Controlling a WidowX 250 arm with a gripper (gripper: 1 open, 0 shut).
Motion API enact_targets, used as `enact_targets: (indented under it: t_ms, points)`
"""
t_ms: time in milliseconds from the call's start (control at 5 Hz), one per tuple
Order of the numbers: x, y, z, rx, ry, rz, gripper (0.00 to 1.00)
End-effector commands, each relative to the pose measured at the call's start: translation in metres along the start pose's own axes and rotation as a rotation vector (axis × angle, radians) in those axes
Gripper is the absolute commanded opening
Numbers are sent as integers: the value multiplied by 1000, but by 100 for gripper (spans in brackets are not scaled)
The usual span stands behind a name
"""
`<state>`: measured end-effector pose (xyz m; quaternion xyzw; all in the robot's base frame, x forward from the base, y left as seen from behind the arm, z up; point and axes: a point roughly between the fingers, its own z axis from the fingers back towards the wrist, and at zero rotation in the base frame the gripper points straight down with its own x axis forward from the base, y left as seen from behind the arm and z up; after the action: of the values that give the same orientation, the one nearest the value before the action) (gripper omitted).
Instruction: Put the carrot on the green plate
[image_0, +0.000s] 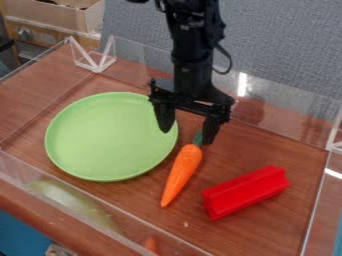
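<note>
Just beside the green plate (111, 136), off its right rim, lies the carrot (182, 174) on the wooden table (267, 120). It rests flat and slanted, its dark green stem end up near the plate's edge and its pointed tip angled down toward the front of the table; none of it lies on the plate. Above the carrot's stem end hangs the gripper (187, 125), pointing straight down from the black arm, its two fingers (163, 113) spread wide and released, holding nothing. One finger stands over the plate's right rim, the other just right of the carrot's stem. Whether either fingertip touches the carrot I cannot tell. To the right of the carrot, near but apart from it, lies a red ridged block (247, 191). A clear plastic wall (314, 215) rings the table.
</note>
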<state>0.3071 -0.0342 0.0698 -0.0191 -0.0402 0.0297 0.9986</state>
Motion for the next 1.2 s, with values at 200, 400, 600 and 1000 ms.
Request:
enact_targets:
  t_ms: [200,400,600,1000]
  points:
    - [-2,-9,-25,27,11,97,100]
    - [-2,-10,-31,36,26,107,0]
    - [-2,-12,-24,34,31,114,0]
    - [-10,-22,-1,13,44,75,0]
